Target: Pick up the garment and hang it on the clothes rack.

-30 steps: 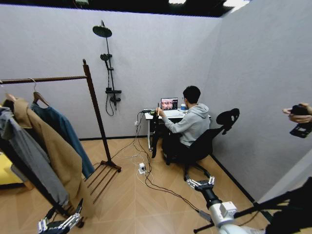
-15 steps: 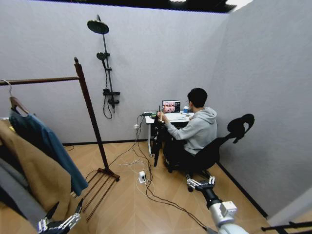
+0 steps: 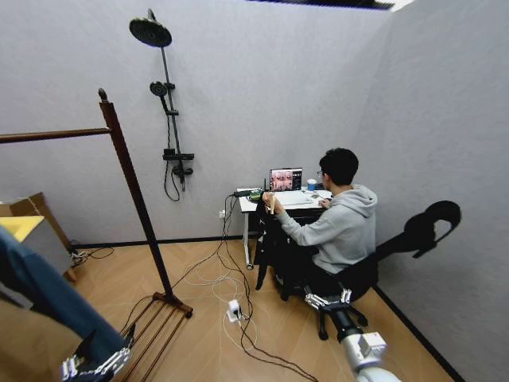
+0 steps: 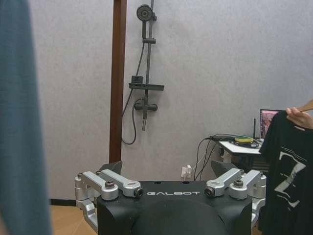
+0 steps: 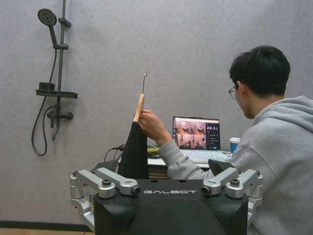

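The garment (image 4: 288, 181), a black T-shirt with a pale print, hangs on a light wooden hanger (image 5: 140, 106) that a seated person's hand holds up beside a desk. From the head view, the garment (image 3: 265, 239) is ahead, past the middle of the floor. The clothes rack (image 3: 127, 187) stands at the left, a dark wooden post with a rail running off leftward. My left gripper (image 3: 95, 366) is low at the front left, open and holding nothing. My right gripper (image 3: 328, 300) is open and points toward the person, well short of the garment (image 5: 134, 152).
A blue denim shirt (image 3: 48, 294) hangs close at my front left. A black shower-head stand (image 3: 163, 103) is on the back wall. Cables and a power strip (image 3: 233, 306) lie on the floor between rack and desk (image 3: 290, 203). A cardboard box (image 3: 24, 208) sits far left.
The whole view has shifted as I roll forward: the tan coat and the other hung clothes have slid toward the lower left, and the seated person looks nearer. Both grippers keep their pose.
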